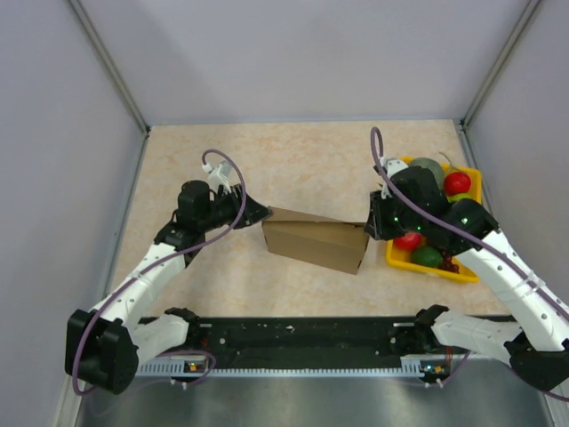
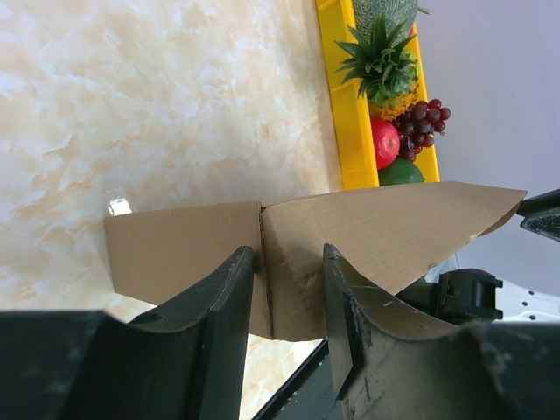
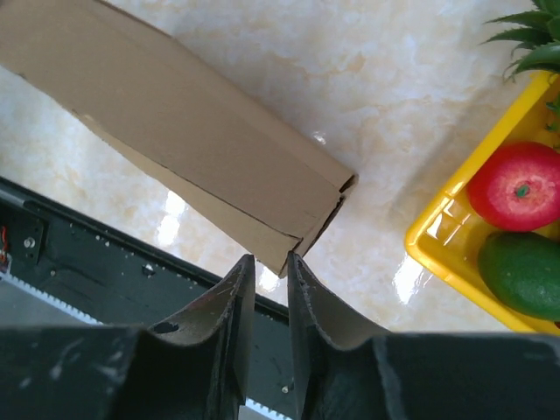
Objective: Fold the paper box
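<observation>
The left gripper [image 1: 260, 213] reaches in from 9 o'clock to the left end of the paper box [image 1: 316, 238]; in the left wrist view its fingers [image 2: 229, 297] stand part-way apart, one on each side of a folded edge of the brown cardboard, which runs down into the gap between them; whether the pads actually press on the board I cannot tell; the paper box lies at the middle of the marbled table [image 1: 293, 151], its long side running from 9 to 3 o'clock, the right end swung a little toward 5 o'clock; it is a flattish brown carton, and its right end shows a narrow dark opening in the right wrist view; the right gripper [image 1: 370, 222] sits at the box's 3 o'clock end; its fingers [image 3: 229, 306] are drawn close with only a thin slit left, nothing in that slit, and the near corner of the box lies just at their tips; further toward 3 o'clock stands a yellow tray [image 1: 398, 258] just beside that arm, holding a red apple [image 1: 457, 182], a green lime [image 1: 427, 256] and dark grapes [image 1: 447, 263]
</observation>
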